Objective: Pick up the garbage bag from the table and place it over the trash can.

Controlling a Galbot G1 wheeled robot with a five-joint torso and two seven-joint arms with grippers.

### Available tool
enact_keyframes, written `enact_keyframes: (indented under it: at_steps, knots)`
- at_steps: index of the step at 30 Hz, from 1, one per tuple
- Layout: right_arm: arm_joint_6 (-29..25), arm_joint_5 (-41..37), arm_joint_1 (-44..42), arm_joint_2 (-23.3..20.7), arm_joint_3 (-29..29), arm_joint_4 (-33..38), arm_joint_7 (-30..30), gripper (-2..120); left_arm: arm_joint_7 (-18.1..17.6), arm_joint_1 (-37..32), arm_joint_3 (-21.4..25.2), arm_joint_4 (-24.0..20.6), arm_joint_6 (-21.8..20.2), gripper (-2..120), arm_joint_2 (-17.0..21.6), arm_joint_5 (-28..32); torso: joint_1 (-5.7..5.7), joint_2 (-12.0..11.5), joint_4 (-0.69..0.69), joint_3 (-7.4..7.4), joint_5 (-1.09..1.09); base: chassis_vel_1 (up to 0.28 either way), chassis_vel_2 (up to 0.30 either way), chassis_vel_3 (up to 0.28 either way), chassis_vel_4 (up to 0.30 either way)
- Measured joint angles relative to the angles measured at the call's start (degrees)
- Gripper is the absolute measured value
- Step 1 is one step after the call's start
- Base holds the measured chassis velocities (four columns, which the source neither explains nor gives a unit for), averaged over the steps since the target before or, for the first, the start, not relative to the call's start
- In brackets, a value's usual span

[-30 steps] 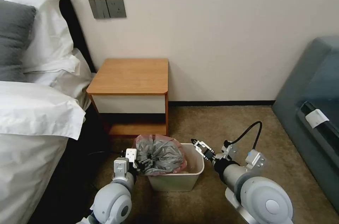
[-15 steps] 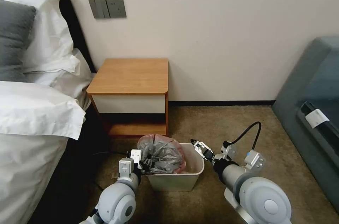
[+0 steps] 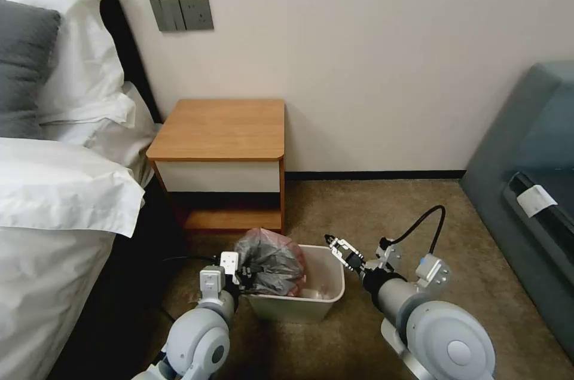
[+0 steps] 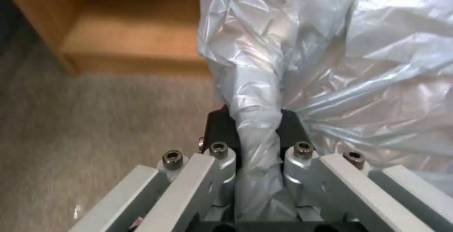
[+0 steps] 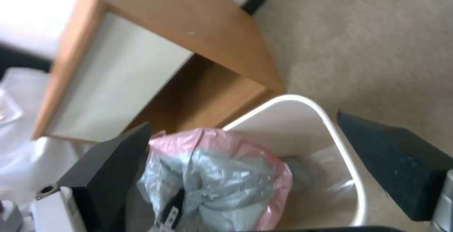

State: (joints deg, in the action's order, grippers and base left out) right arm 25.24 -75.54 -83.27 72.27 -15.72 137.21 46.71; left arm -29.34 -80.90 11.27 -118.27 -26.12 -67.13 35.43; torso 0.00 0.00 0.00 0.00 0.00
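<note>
The garbage bag (image 3: pixel 269 260) is a bunched grey film with a pink edge, bulging over the left half of the cream trash can (image 3: pixel 335 269) on the carpet. My left gripper (image 3: pixel 245 275) is at the can's left rim, shut on a twisted neck of the garbage bag (image 4: pixel 257 133), with the black pads (image 4: pixel 219 131) on either side of it. My right gripper (image 3: pixel 339 248) hovers open at the can's right rim. Its wrist view looks between its dark fingers (image 5: pixel 391 168) down onto the bag (image 5: pixel 212 175) and the trash can's white rim (image 5: pixel 302 101). The table (image 3: pixel 221 128) stands just behind with a bare top.
A bed with white sheets (image 3: pixel 54 188) lies to the left. A grey sofa (image 3: pixel 526 176) stands to the right. The wall runs close behind the nightstand. Open carpet (image 3: pixel 371 206) lies between the nightstand and the sofa. A black cable (image 3: pixel 424 221) loops above my right wrist.
My left gripper has shifted a little right toward the can with the bag. The bag has drawn in and looks more compact. The right gripper has stayed in place.
</note>
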Motion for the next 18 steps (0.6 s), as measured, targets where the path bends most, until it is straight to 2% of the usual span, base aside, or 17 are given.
enact_keyframes:
  at_steps: [1, 4, 9, 11, 13, 18]
  knots:
    - [0.0, 0.0, 0.0, 0.0, 0.0, 0.0, 0.0, 100, 0.0, 0.0, 0.0, 0.0, 0.0, 9, 0.0, 0.0, 0.0, 0.0, 0.0, 0.0, 0.0, 0.0, 0.0, 0.0, 0.0]
    - [3.52, 1.12, 0.14, -1.71, 0.36, 3.0, -4.2, 100, 2.13, -0.22, 1.64, -0.92, 5.29, 9, 0.35, -0.26, 0.0, 0.0, 0.0, 0.0, 0.0, 0.0, 0.0, 0.0, 0.0]
    - [6.95, 0.59, 2.26, -4.04, 0.96, 4.85, -8.3, 100, 5.29, -0.46, 3.44, -1.97, 8.75, 9, 1.25, -0.54, 0.0, 0.0, 0.0, 0.0, 0.0, 0.0, 0.0, 0.0, 0.0]
    - [8.74, 0.7, 4.06, -5.85, 1.45, 4.55, -12.33, 100, 7.28, -1.01, 4.86, -2.75, 10.59, 9, 1.93, -0.67, 0.0, 0.0, 0.0, 0.0, 0.0, 0.0, 0.0, 0.0, 0.0]
    - [9.57, 4.6, 5.88, -7.01, 2.52, 2.82, -16.67, 100, 9.16, -1.77, 6.26, -3.53, 12.21, 9, 2.46, -1.38, 0.0, 0.0, 0.0, 0.0, 0.01, 0.0, 0.0, 0.0, 0.0]
    - [10.31, 11.21, 8.21, -7.47, 4.56, 0.71, -21.89, 100, 11.39, -3.03, 7.79, -4.65, 14.25, 9, 2.82, -2.21, 0.0, 0.0, 0.0, 0.0, 0.0, 0.0, 0.0, 0.0, 0.0]
